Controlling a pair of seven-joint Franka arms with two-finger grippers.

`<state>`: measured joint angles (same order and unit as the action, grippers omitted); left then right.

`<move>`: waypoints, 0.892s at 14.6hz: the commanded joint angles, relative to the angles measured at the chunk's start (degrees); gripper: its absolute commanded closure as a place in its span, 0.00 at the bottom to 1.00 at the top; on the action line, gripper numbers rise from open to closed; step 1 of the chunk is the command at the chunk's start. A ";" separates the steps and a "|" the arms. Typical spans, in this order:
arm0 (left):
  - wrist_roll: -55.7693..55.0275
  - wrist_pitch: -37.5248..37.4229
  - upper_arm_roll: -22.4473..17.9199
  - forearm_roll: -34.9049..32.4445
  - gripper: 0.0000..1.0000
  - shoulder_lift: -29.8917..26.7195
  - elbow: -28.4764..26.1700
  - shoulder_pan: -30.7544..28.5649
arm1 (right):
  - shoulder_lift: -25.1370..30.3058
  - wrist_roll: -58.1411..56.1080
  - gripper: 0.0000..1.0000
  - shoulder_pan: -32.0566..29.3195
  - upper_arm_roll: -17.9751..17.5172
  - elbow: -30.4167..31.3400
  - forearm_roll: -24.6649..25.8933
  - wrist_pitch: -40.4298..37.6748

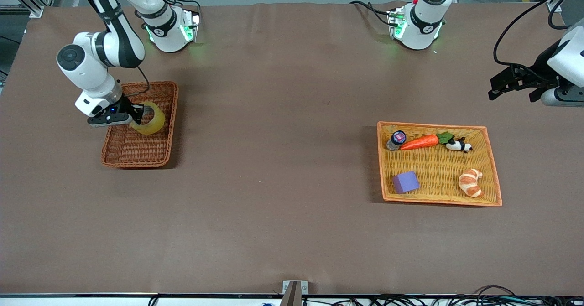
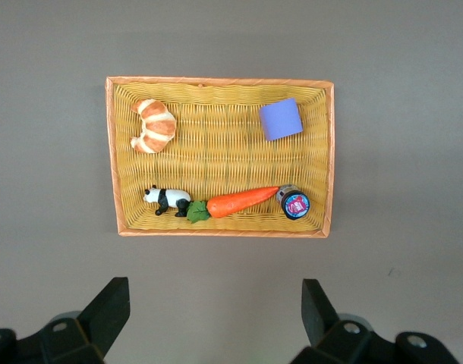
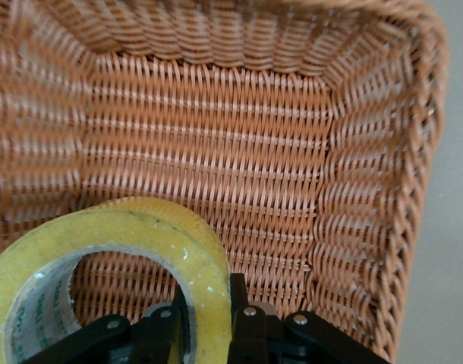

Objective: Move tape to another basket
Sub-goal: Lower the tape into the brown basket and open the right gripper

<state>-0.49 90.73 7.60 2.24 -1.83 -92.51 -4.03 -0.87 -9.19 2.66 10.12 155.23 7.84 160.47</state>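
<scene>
Tape (image 1: 150,118) is pinched by its wall in the right gripper (image 1: 135,114), one finger inside the ring and one outside, and it hangs on edge over the basket (image 1: 160,151), the reddish-brown wicker one at the right arm's end of the table. What worries me from here is the hold itself: the jaws pinch only a thin band of the roll, so I judge the ring could swing or slip out if I move the wrist sharply. From the right wrist view the tape sits low over the weave, and I cannot tell whether its lower edge touches the floor of the basket; if it is low, a sideways move could catch it on the raised sides and drag the light basket along. The roll looks translucent yellowish with a grey inner core, its outer face smooth and glossy, which I expect makes it slick between the pads. My left gripper (image 1: 513,87) waits in the air toward the left arm's end of the table, jaws spread wide and holding nothing, looking down on the orange-yellow tray (image 2: 220,80) with a croissant (image 2: 154,126), a purple block (image 2: 281,119), a toy carrot (image 2: 239,202), a small panda (image 2: 166,199) and a little jar (image 2: 294,203).
</scene>
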 commanded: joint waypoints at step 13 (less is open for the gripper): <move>1.63 -0.12 -0.04 0.39 0.00 0.16 0.75 -0.11 | -2.65 -1.89 0.92 1.65 3.33 0.43 -1.34 3.35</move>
<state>-0.22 90.73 7.58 2.24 -1.83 -92.40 -4.02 -3.51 -11.71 3.57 13.42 155.20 7.84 163.11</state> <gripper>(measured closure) 0.000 0.789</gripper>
